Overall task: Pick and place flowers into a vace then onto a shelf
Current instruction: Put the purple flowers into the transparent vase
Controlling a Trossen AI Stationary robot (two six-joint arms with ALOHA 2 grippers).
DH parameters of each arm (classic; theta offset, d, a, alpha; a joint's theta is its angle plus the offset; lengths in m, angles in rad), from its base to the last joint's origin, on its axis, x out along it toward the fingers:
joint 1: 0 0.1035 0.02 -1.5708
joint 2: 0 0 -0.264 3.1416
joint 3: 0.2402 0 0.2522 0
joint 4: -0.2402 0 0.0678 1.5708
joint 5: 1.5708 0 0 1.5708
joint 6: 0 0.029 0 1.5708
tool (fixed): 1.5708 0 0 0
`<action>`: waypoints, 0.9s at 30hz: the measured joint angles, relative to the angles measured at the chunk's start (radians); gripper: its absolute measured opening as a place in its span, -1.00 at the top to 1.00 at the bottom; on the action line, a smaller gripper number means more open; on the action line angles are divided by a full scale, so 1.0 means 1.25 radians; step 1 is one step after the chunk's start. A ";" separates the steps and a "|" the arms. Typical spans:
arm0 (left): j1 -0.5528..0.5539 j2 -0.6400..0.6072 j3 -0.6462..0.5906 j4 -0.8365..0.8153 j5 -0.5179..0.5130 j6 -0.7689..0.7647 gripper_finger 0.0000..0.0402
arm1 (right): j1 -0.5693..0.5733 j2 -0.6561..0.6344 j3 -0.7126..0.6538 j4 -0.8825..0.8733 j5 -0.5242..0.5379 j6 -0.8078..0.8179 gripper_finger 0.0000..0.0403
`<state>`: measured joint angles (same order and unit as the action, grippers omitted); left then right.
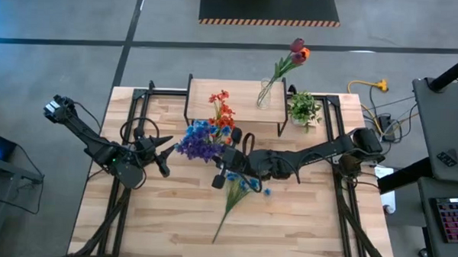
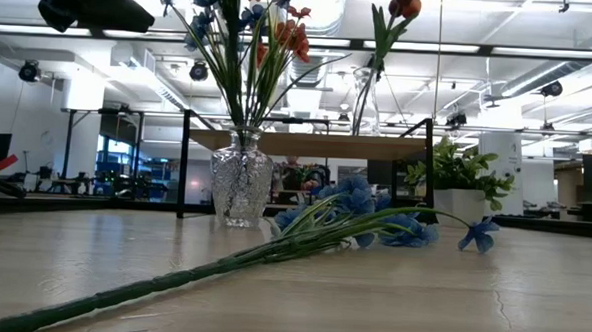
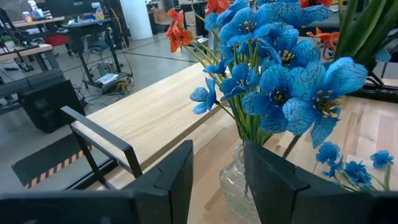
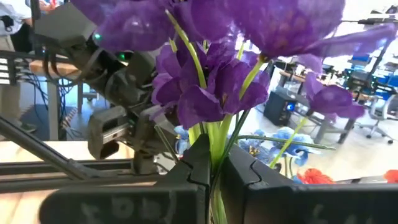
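1. Behind the surface (image 1: 172,218) I see an open workshop with desks and ceiling lights; nobody is near the rig.
2. My right gripper (image 4: 214,168) hangs above the middle of the surface, jaws clenched on the green stems of the purple flowers (image 4: 211,93), right over the glass vase (image 2: 241,189).
3. That vase stands near the far edge, in front of the shelf (image 1: 234,102), already carrying blue flowers (image 3: 280,81) and orange-red flowers (image 1: 222,109).
4. My left gripper (image 3: 217,180) hangs in the air well to the left of the vase, jaws partly parted and empty.
5. One more blue stem (image 2: 272,250) lies flat toward the near edge, not yet picked up.
6. A second vase (image 1: 264,95) with dark red tulips (image 1: 297,51) stands on the shelf already, and a potted plant (image 1: 304,108) sits by the shelf's right end.
7. Risks as I judge them:
   - The vase mouth looks crowded, so the purple stems could catch on the other flowers and miss the opening.
   - Pushing down off-centre could tip the vase as the left jaws are not steadying it.
   - Letting go early would leave the bunch leaning out or falling.
   - Lifting the full vase to the shelf later could knock the tulip vase.
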<state>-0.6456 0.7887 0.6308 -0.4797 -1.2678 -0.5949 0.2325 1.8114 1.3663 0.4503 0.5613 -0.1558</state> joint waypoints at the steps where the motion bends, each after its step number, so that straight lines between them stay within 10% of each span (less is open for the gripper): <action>1: 0.000 0.000 0.000 0.000 0.000 0.000 0.38 | -0.001 0.000 0.000 0.000 0.003 -0.003 0.96; 27: 0.000 0.000 0.000 -0.002 -0.001 0.000 0.38 | -0.048 -0.007 -0.057 0.089 0.005 -0.001 0.96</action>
<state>-0.6456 0.7887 0.6308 -0.4823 -1.2686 -0.5945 0.1722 1.8023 1.2948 0.5620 0.5676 -0.1572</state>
